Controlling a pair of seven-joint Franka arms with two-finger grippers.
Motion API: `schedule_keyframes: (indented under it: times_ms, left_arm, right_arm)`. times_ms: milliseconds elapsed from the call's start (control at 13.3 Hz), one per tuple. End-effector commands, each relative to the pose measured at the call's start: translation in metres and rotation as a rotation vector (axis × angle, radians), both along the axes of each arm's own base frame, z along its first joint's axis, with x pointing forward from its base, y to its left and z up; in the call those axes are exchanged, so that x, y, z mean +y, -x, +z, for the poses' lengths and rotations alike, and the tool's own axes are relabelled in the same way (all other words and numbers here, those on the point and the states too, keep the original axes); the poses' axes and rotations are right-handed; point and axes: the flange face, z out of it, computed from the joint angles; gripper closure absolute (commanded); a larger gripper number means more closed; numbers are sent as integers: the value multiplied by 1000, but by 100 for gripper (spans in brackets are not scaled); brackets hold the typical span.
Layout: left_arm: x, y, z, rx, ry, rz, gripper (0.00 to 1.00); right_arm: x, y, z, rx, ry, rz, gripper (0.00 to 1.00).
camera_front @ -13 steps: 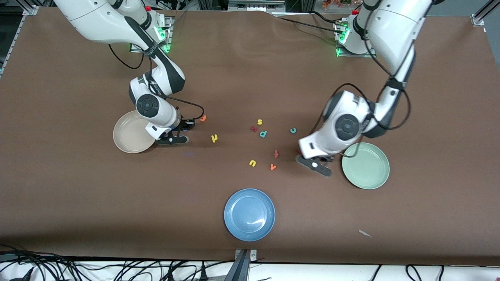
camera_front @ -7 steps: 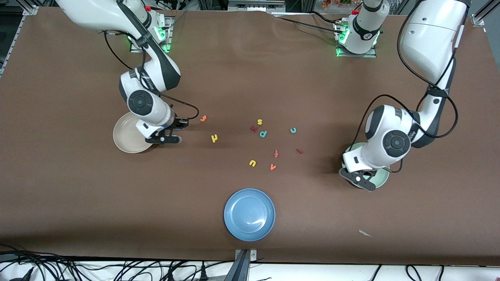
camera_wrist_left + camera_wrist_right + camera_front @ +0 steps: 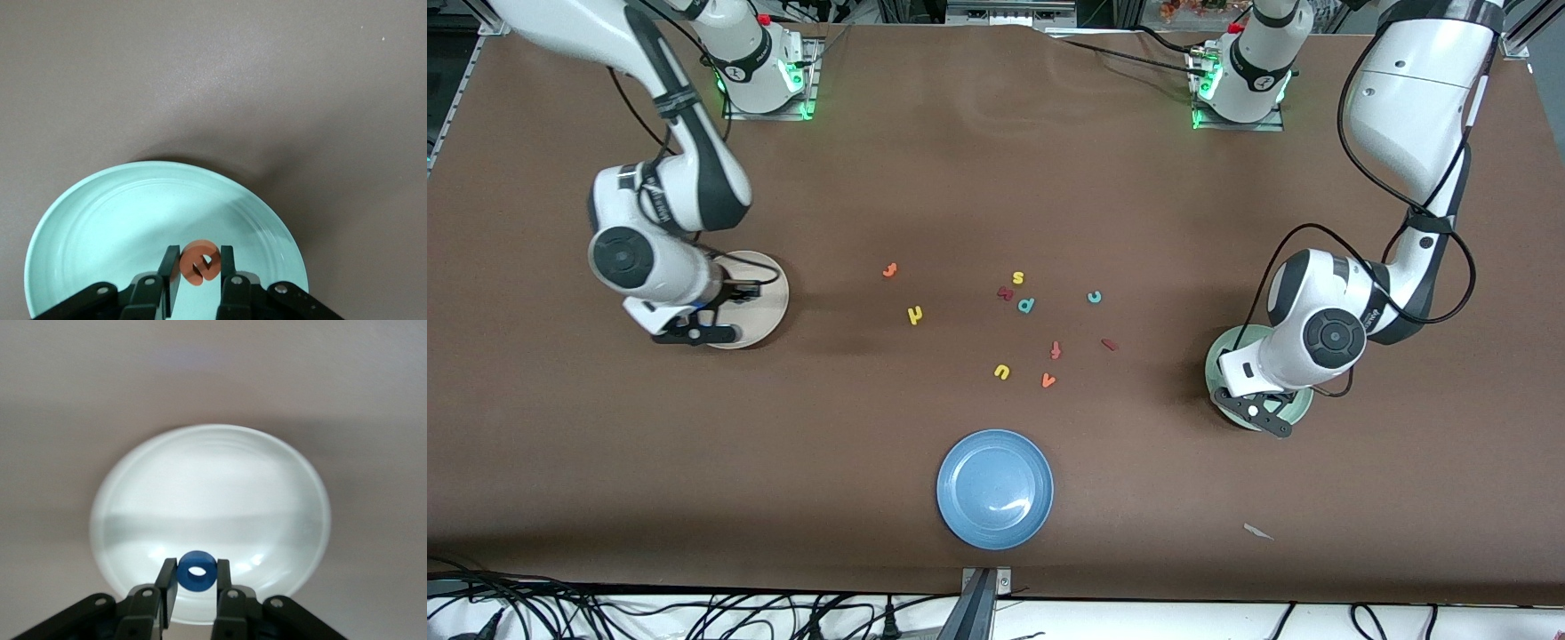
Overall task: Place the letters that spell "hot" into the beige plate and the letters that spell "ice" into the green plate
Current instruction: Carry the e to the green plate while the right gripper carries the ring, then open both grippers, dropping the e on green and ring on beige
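Observation:
My left gripper (image 3: 200, 268) is shut on the orange e (image 3: 200, 262), which hangs over the green plate (image 3: 100, 227). In the front view that gripper (image 3: 1258, 416) covers part of the green plate (image 3: 1215, 363). My right gripper (image 3: 195, 585) is shut on the blue o (image 3: 195, 572) over the beige plate (image 3: 207, 487). The front view shows it (image 3: 694, 335) at the rim of the beige plate (image 3: 769, 293). On the table lie the orange t (image 3: 889, 269), yellow h (image 3: 913, 315), teal c (image 3: 1094, 297) and dark red i (image 3: 1109, 344).
Other loose letters lie mid-table: a yellow s (image 3: 1017, 277), a dark red piece (image 3: 1005, 292), a teal p (image 3: 1026, 305), a red-orange f (image 3: 1056, 349), a yellow u (image 3: 1001, 372) and an orange v (image 3: 1048, 380). A blue plate (image 3: 960, 498) stands nearer the front camera.
The right gripper has moved from the table beside the beige plate to over it. The left gripper has swung from near the dark red i to over the green plate.

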Motion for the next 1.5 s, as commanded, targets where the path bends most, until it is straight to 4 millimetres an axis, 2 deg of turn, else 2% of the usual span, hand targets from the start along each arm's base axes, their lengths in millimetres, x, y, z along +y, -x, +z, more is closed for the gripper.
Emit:
schedule_keyframes:
  times_ms: [0, 75, 225, 300, 376, 451, 526, 751, 901, 976, 1127, 1277, 1427]
  left_arm:
    - [3, 1, 0, 0, -19, -26, 84]
    - [3, 1, 0, 0, -19, -26, 80]
    - [6, 4, -5, 9, -28, -33, 83]
    - [7, 3, -5, 9, -28, -33, 82]
    - [9, 5, -13, 21, -27, -31, 67]
    - [9, 5, -14, 23, -27, -31, 45]
    - [8, 4, -15, 21, -25, -30, 0]
    - [-3, 5, -5, 16, -25, -46, 0]
    - [-31, 5, 19, -16, 1, -65, 0]
    - [-42, 3, 27, -27, 20, -60, 0]
    - [-61, 6, 32, -30, 39, -7, 0]
    - [-101, 16, 38, -36, 64, 109, 0]
    - [-133, 27, 36, -33, 58, 229, 0]
  right_arm:
    - [-33, 3, -26, 51, -3, 66, 81]
    - [-37, 3, -31, 56, -3, 68, 81]
    - [-40, 4, -47, 55, -5, 65, 80]
    - [-41, 5, -50, 55, -8, 63, 67]
    - [-43, 3, -49, 52, -10, 57, 38]
    - [-42, 3, -47, 51, -11, 43, 17]
    - [-42, 1, -41, 44, -11, 31, 8]
    - [-31, -3, -3, 24, -7, -16, 6]
    - [10, -1, 23, 9, -55, -65, 6]
    - [28, 1, 29, -1, -61, -102, 6]
    - [72, 7, 34, -18, -48, -176, 6]
    - [120, 18, 38, -35, -40, -259, 7]
    - [165, 33, 34, -51, -46, -322, 8]
